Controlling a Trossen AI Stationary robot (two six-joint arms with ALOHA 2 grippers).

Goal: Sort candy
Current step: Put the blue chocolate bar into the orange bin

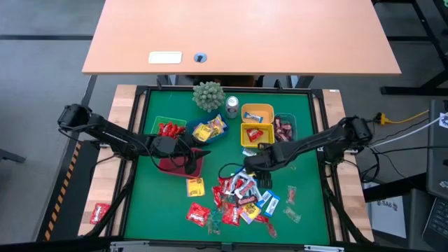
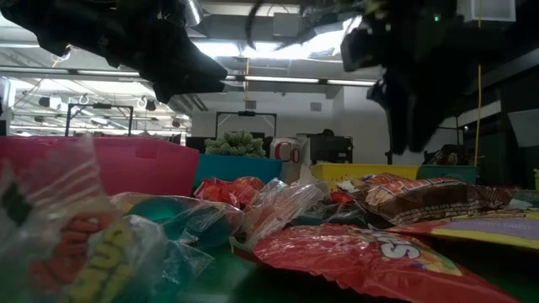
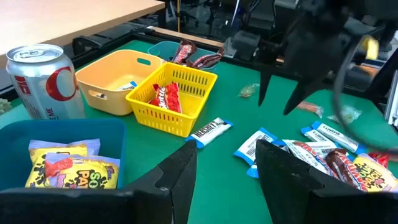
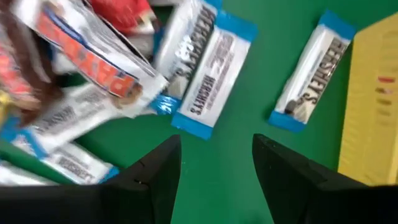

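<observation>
- Right gripper (image 1: 246, 166), centre of the high view: fingers (image 4: 283, 180) apart, empty, above bare green mat (image 1: 308, 210) at the upper edge of the candy (image 1: 238, 196).
- Left gripper (image 1: 203, 152), left of centre: fingers apart, empty, over the red bin (image 1: 171, 166).
- The candy lies heaped at lower centre; some sits sorted in the yellow basket (image 1: 245, 138) and blue bin (image 1: 220, 134).

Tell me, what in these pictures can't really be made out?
- Red bin, high view: the left arm covers most of it, so its contents stay hidden.
- Orange bin, left wrist view: its wall hides most of what lies inside.
- Candy pile, high view: wrappers overlap and are too small to count or read.
- Soda can, low view: candy in front hides its lower part.
- Right tool, right wrist view: the bottom edge cuts off its fingers.
</observation>
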